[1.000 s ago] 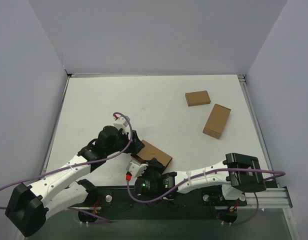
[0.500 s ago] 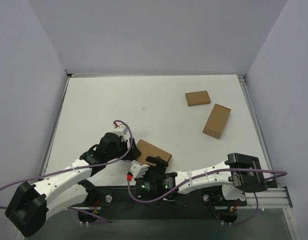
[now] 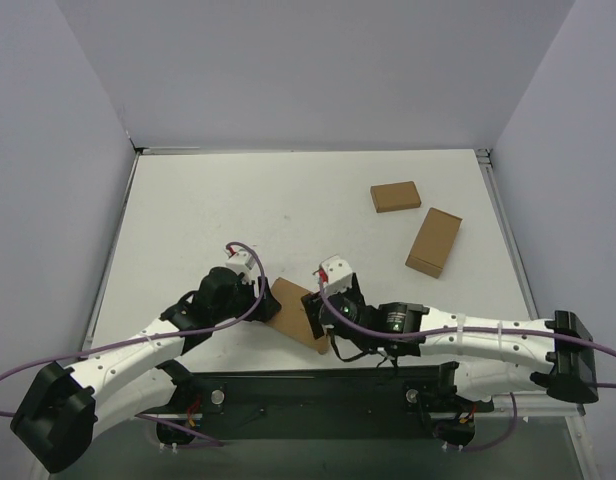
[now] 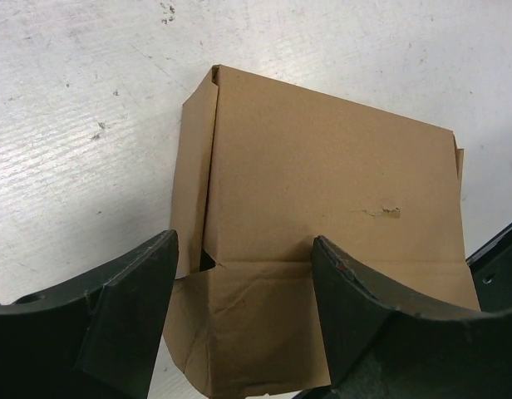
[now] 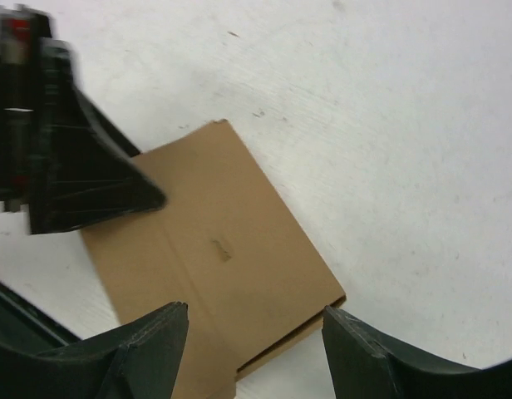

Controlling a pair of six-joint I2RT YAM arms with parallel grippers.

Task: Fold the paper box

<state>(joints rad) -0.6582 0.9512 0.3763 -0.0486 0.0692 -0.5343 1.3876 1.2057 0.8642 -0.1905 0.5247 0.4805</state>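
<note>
left gripper (image 4: 243, 243) and right gripper (image 5: 256, 309) both spread wide over the paper box (image 3: 291, 312) (brown cardboard), gripping nothing; contact unclear.

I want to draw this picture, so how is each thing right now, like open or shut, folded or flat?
paper box: partly folded, lying flat, no claw holding it.
left claw: open, over the paper box.
right claw: open, over the paper box.
far small box: closed, lying flat.
near small box: closed, lying flat, apart from the far one.
</note>
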